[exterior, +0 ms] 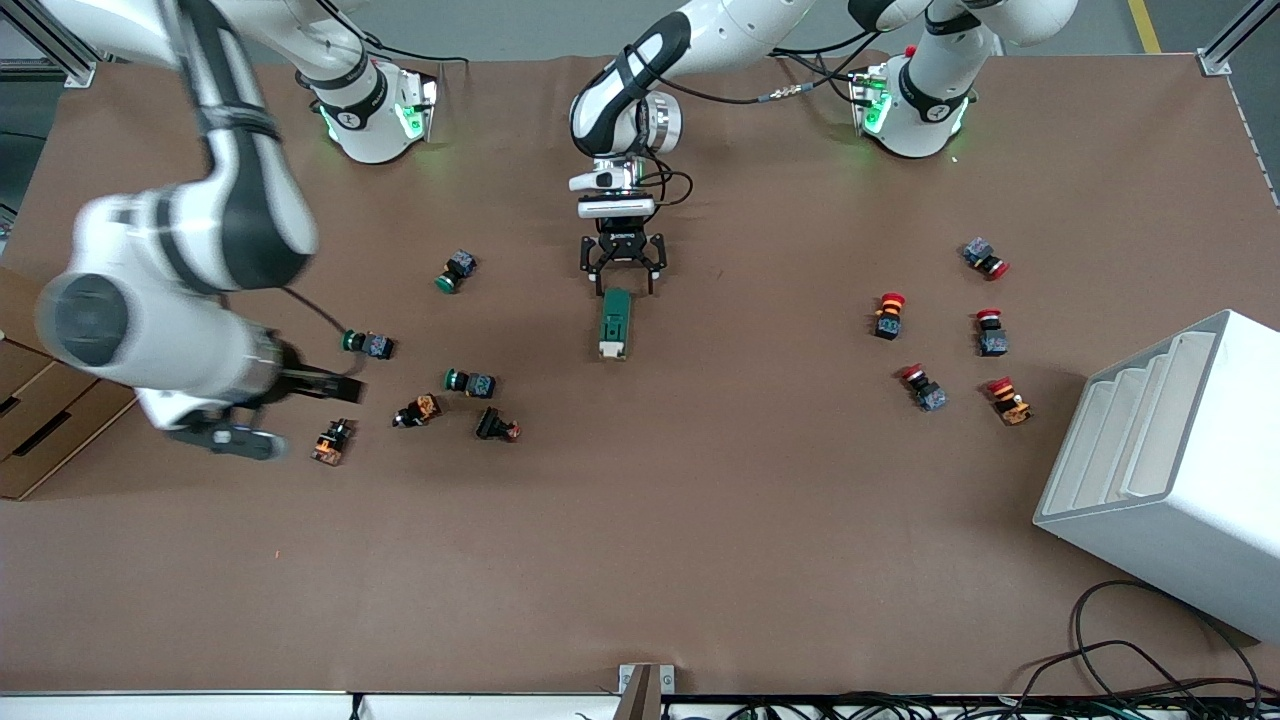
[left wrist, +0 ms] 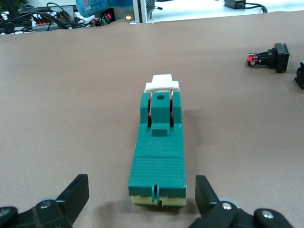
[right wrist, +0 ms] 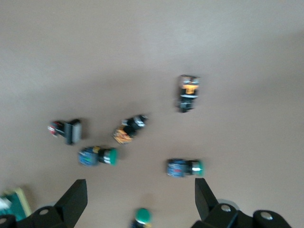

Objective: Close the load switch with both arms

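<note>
The load switch [exterior: 614, 322] lies mid-table, a dark green block with its white sliding piece at the end nearer the front camera. My left gripper [exterior: 622, 275] is open and low over the switch's other end, one finger on each side and not touching it. In the left wrist view the switch [left wrist: 159, 137] lies between the open fingers [left wrist: 76, 194] of my left gripper [left wrist: 142, 186]. My right gripper [exterior: 338, 385] is open and empty, up over the green push-buttons. In the right wrist view my right gripper [right wrist: 140, 190] is open, and a corner of the switch [right wrist: 13, 203] shows.
Green push-buttons [exterior: 457, 270] [exterior: 368, 344] [exterior: 470, 382] and darker ones [exterior: 418, 410] [exterior: 497, 426] [exterior: 333, 441] lie toward the right arm's end. Red push-buttons [exterior: 888, 315] [exterior: 992, 332] lie toward the left arm's end, beside a white tiered rack [exterior: 1170, 470]. A cardboard box [exterior: 40, 420] sits at the table's edge.
</note>
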Robot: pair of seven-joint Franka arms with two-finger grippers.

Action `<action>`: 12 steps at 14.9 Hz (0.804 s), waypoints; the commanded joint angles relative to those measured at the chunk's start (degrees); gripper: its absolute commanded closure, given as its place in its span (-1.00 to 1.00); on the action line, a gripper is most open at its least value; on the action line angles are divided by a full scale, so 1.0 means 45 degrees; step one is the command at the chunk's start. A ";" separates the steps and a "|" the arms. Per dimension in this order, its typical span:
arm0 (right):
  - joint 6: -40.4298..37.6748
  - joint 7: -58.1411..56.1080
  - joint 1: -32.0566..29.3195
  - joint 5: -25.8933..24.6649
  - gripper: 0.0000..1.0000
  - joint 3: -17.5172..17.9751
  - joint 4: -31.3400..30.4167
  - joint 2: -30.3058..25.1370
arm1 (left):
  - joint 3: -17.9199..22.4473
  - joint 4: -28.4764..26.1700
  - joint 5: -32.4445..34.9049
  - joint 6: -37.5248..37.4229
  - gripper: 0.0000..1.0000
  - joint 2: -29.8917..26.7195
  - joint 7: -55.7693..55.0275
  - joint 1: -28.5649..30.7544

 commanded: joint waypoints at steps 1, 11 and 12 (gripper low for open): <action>-0.1568 -0.1908 -0.1382 -0.0369 -1.00 0.0302 0.1245 -0.0087 | -0.0063 0.0161 -0.0793 -0.0093 -0.98 -0.0426 0.0704 -0.0003; -0.3582 -0.2419 -0.2558 -0.0644 -1.00 0.0322 0.3496 -0.0106 | -0.0043 0.2640 -0.4559 -0.0093 -0.98 -0.1127 0.4371 0.0580; -0.3932 -0.2419 -0.2558 -0.0605 -1.00 0.0341 0.3535 -0.0107 | -0.0063 0.2700 -0.5009 -0.0073 -0.98 -0.1401 0.4996 0.0815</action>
